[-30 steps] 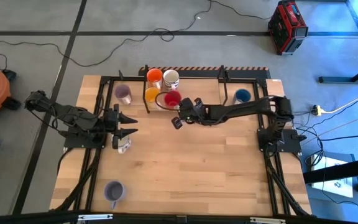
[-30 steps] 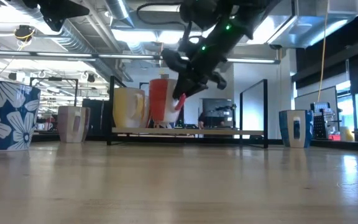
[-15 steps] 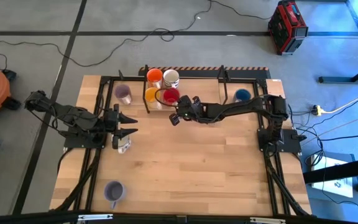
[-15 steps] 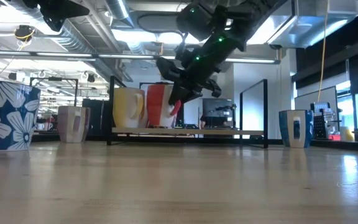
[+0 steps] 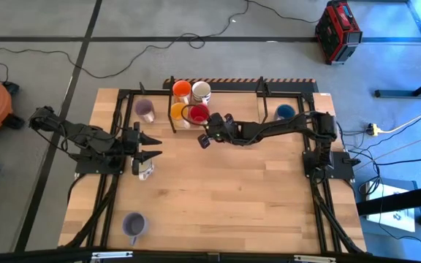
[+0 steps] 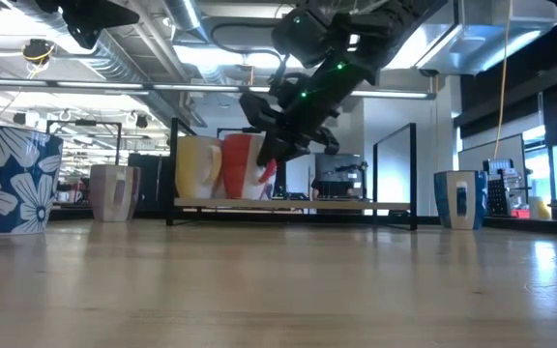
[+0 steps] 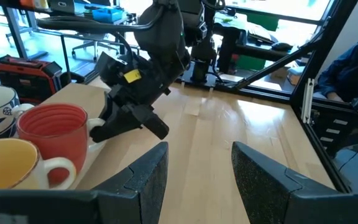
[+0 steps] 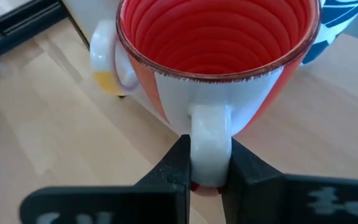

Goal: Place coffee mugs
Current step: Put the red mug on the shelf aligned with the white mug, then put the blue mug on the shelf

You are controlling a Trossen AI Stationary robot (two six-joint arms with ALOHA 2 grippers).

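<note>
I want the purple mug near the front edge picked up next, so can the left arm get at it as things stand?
Probably yes. The left gripper is open and holds nothing, though a blue and white mug stands between it and that purple mug. The right gripper is busy, shut on the red mug handle.

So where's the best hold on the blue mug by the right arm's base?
Probably the rim of the blue mug, from straight above: it stands upright and open-topped, clear of the other mugs. Its handle direction is unclear. The right hand is shut on the red mug.
</note>
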